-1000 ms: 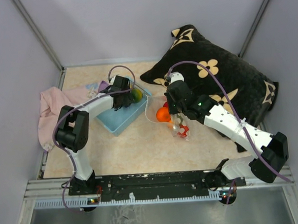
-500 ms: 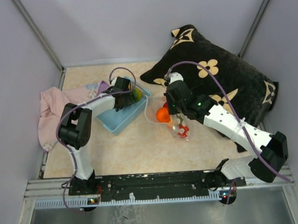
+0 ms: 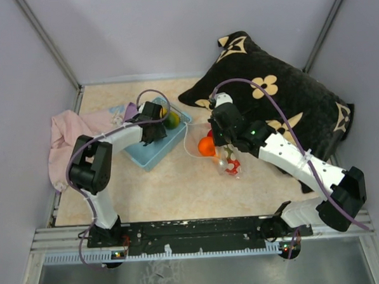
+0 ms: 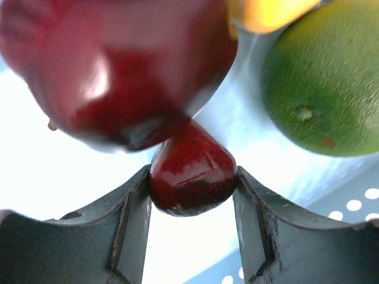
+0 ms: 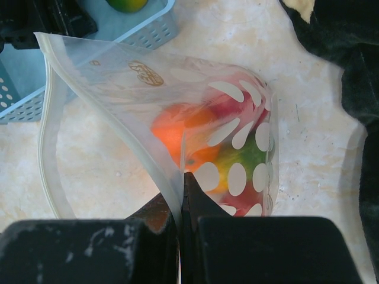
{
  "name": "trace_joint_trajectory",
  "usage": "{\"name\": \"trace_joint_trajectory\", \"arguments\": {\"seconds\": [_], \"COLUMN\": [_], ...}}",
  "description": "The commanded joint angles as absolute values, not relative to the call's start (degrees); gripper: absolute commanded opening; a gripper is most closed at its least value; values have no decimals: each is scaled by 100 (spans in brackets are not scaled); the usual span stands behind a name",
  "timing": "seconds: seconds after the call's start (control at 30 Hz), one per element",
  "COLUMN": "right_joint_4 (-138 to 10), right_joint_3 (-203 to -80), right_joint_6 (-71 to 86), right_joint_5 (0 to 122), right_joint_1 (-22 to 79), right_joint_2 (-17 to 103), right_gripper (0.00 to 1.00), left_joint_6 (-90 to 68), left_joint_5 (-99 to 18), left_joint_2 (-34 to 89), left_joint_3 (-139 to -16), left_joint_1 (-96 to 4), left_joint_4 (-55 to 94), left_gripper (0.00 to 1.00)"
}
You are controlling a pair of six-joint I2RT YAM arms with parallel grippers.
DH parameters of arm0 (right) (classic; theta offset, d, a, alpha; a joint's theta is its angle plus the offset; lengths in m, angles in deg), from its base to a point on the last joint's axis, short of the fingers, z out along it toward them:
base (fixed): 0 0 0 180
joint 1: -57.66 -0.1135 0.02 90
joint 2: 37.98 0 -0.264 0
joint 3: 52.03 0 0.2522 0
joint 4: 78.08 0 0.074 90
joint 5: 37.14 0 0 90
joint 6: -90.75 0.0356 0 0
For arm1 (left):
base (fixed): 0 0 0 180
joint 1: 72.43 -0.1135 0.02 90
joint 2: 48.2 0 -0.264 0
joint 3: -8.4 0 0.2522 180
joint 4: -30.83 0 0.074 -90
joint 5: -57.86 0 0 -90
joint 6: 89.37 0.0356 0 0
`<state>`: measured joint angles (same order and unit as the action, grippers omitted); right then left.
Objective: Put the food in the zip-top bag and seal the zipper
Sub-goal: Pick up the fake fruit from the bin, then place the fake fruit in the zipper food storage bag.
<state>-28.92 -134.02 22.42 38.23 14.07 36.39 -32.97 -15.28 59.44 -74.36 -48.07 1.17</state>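
Note:
My left gripper [image 3: 158,129] is down in the light-blue basket [image 3: 142,156]. In the left wrist view it [image 4: 192,198] is shut on a small dark red fruit [image 4: 192,174]. A bigger glossy red fruit [image 4: 118,59], a green fruit [image 4: 323,89] and a yellow piece [image 4: 266,12] lie just beyond it. My right gripper [image 3: 218,138] is shut on the edge of the dotted clear zip-top bag [image 5: 148,89] and holds it up with its mouth toward the basket. Orange, green and red food [image 5: 183,133] lies inside. The zipper strip [image 5: 47,118] hangs open.
A large black pillow with tan flowers [image 3: 282,99] fills the back right, close behind the right arm. A pink cloth [image 3: 65,132] lies at the left wall. The basket's rim [image 5: 148,26] sits just beyond the bag's mouth.
My left gripper has shifted a little to the front and left inside the basket, so the green fruit shows more. The right arm and bag have barely moved.

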Motion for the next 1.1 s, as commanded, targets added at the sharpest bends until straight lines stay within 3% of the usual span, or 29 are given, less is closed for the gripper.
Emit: {"name": "trace_joint_trajectory", "arguments": {"seconds": [0.0,0.6,1.07], "right_joint_4": [-3121,-2968,-2969], "right_joint_3": [-13347,-13454,-13584], "right_joint_6": [2295,2277,2172], "right_joint_5": [3856,3803,3666], "right_joint_1": [1442,1442,1442], "right_joint_2": [3441,3465,3523], "right_gripper": [0,0,0], "left_joint_6": [-3236,-2880,-2133], "left_joint_5": [-1744,-2287,-4345], "left_joint_2": [5515,3502,1961], "left_joint_3": [-7130,-5969,-5705], "left_joint_1": [-4835,-4835,-4825], "left_joint_4": [-120,281,835], "left_gripper": [56,50,50]}}
